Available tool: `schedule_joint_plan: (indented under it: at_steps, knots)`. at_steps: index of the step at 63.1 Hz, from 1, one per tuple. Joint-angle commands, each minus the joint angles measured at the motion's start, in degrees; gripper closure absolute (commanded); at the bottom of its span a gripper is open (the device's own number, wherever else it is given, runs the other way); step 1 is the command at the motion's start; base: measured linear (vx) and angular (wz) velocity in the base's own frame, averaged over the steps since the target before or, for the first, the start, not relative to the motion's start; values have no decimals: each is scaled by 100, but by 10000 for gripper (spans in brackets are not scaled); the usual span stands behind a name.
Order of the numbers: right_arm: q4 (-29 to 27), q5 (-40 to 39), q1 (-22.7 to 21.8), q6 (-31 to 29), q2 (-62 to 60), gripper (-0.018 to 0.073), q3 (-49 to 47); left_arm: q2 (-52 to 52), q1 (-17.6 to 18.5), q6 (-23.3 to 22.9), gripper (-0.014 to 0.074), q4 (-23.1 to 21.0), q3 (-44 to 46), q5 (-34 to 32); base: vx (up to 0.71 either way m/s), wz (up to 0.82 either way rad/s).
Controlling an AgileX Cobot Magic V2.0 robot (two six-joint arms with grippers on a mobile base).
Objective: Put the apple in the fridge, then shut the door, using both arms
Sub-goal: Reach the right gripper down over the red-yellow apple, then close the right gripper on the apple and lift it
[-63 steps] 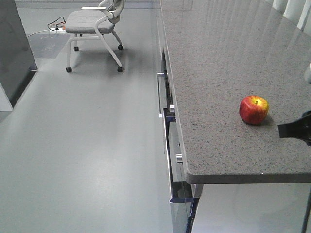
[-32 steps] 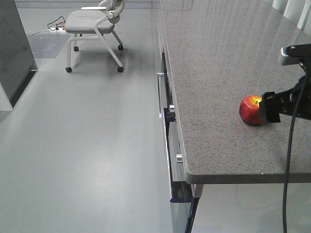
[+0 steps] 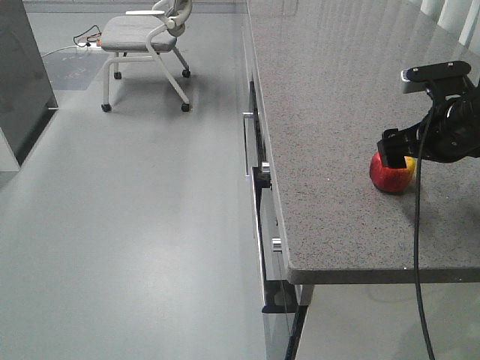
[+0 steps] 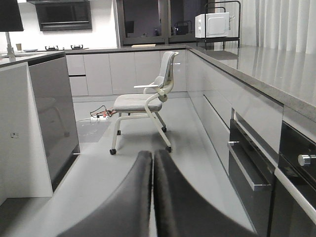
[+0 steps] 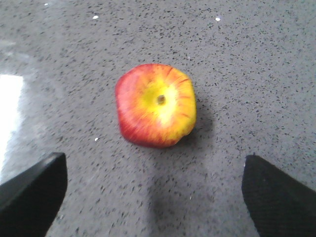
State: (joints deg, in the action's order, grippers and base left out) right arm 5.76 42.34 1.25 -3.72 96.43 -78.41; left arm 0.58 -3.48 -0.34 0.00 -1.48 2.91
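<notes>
The red apple (image 3: 393, 177) with a yellow patch round its stem sits on the speckled grey counter (image 3: 337, 112), near its front right. My right gripper (image 3: 397, 154) hangs just above the apple, covering its top in the front view. In the right wrist view the apple (image 5: 157, 105) lies ahead of the right gripper (image 5: 154, 165), which is open wide, its black fingertips (image 5: 34, 185) far apart and touching nothing. My left gripper (image 4: 152, 157) is shut with nothing in it, held level, a little higher than the counter top. The fridge and its door are out of view.
A grey wheeled chair (image 3: 146, 37) stands on the floor at the back. Drawer fronts with metal handles (image 3: 259, 172) line the counter's left side. A dark grey cabinet (image 3: 22, 75) stands at the far left. A white microwave (image 4: 212, 24) sits far back.
My right gripper has come in from the right edge of the front view and now sits over the apple. The apple has not moved.
</notes>
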Motion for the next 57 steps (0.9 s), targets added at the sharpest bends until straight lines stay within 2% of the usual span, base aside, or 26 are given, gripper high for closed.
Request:
schedule_joint_plan:
  at_steps: [1, 13, 26, 40, 51, 57]
  knots:
    - [-88, -371, -166, 21, -6, -136, -292, 95, 10, -42, 603, 0, -125, -428, 0, 0]
    - [-312, -574, -240, -198, 411, -126, -457, 95, 10, -42, 603, 0, -125, -428, 0, 0]
    - [-502, -1177, -240, -222, 782, -117, -466, 95, 10, -42, 603, 0, -125, -428, 0, 0]
    - [-508, -1644, -240, -222, 1098, -84, -466, 95, 10, -42, 603, 0, -125, -428, 0, 0]
    - [-508, -1728, -240, -222, 1187, -7, -466, 95, 10, -42, 603, 0, -125, -428, 0, 0]
    - [-516, -1662, -240, -222, 1202, 64, -466, 95, 10, -42, 603, 0, -125, -428, 0, 0]
